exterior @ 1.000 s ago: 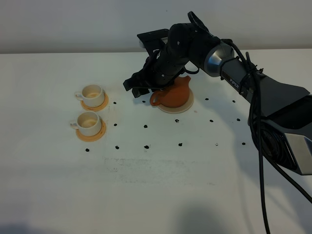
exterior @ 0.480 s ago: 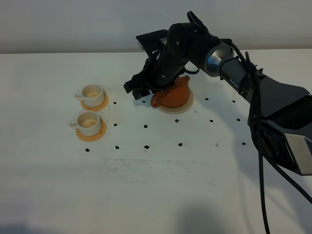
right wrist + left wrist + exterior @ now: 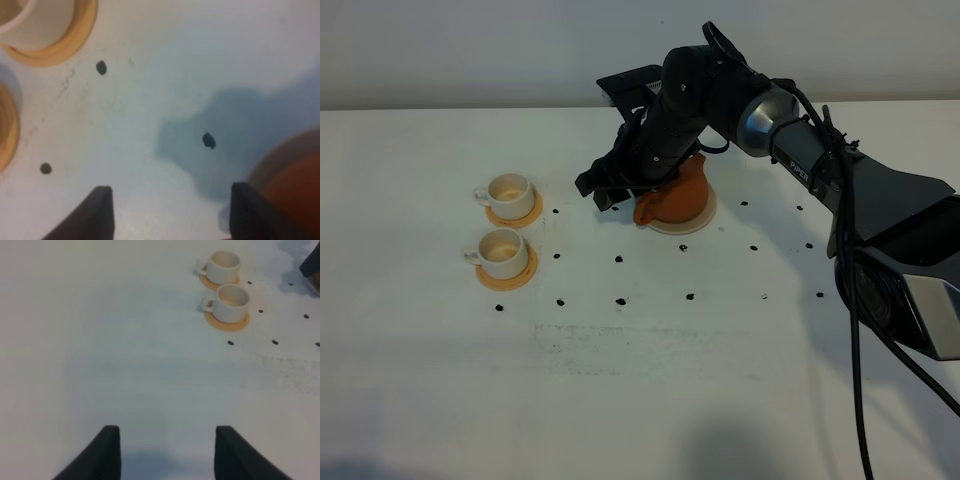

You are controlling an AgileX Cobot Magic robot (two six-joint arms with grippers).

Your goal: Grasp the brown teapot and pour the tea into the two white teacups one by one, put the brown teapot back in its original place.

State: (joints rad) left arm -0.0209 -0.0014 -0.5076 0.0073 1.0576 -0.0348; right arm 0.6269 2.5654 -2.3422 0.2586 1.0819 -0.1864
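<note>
Right gripper (image 3: 603, 188) had drifted a little toward the brown teapot (image 3: 677, 196) over the last second; the teapot's handle end also showed slightly shifted under the arm. Cups and coasters stayed where they were.

Teapot sat on the pale beige coaster (image 3: 688, 227), behind the middle of the white table (image 3: 650, 380), handle toward the cup side. Right arm reached across it from the right, covering the lid and the top of the pot. Gripper hung low just beside the handle side of the pot, between the pot and the cups.

Right wrist view: fingers spread wide, only bare table and black dots between them, so right gripper (image 3: 170, 195) was released and gripped nothing. Teapot (image 3: 295, 192) showed blurred just outside one finger; contact could not be told.

Two white teacups stood well apart from the pot on the left: far teacup (image 3: 508, 189) and near teacup (image 3: 502, 252), each upright on its own orange coaster (image 3: 517, 213), handles pointing left. Insides looked cream; liquid could not be made out.

Left gripper (image 3: 167, 432) was out of the high view. Its wrist view showed its fingers parted over bare table, released, with both cups far ahead.
</note>
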